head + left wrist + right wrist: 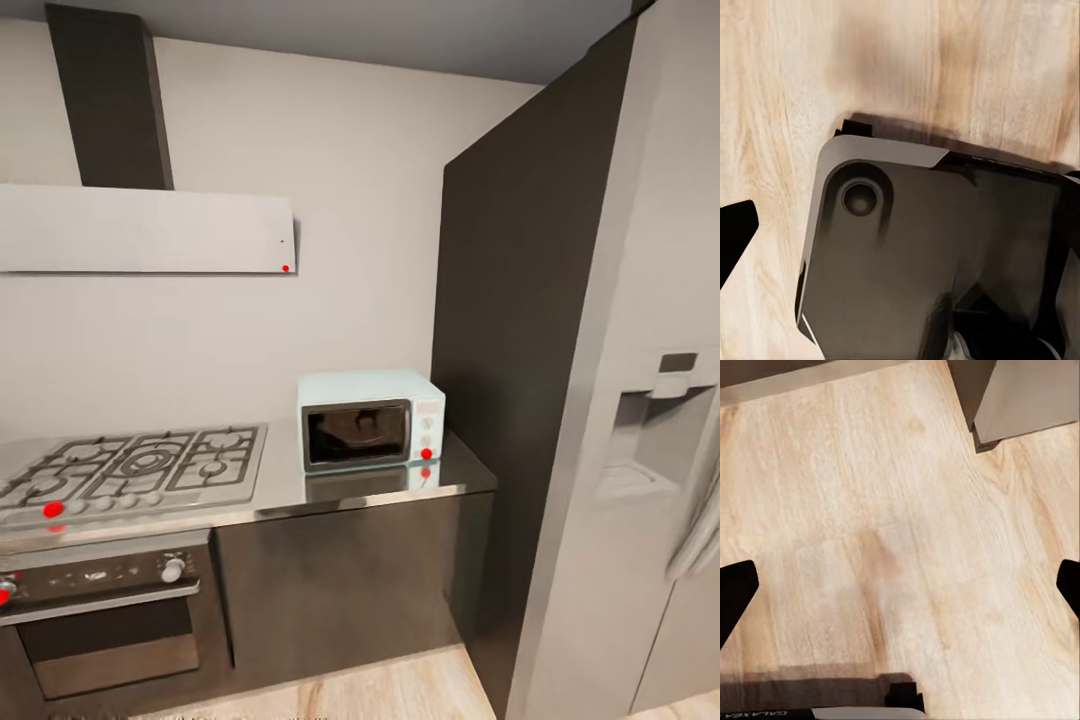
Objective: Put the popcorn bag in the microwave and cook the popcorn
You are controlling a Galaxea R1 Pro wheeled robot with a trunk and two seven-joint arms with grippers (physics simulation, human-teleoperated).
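The mint-blue microwave (370, 418) stands on the grey steel countertop (290, 492), at its right end. Its dark glass door is shut and a red dot glows low on its panel. The popcorn bag is out of view, and so is any popcorn. In the right wrist view, my right gripper (900, 592) hangs open over bare wooden floor, its dark fingertips (733, 589) wide apart. In the left wrist view, my left gripper (900, 240) is also open, one fingertip (735, 229) showing, and it points down at my own dark base (937, 255).
A gas hob (140, 465) is set in the counter left of the microwave, over a built-in oven (100, 610). A tall dark panel (500, 350) and a grey fridge (640, 420) wall off the right. A range hood (140, 228) hangs above. Wooden floor (900, 510) lies below.
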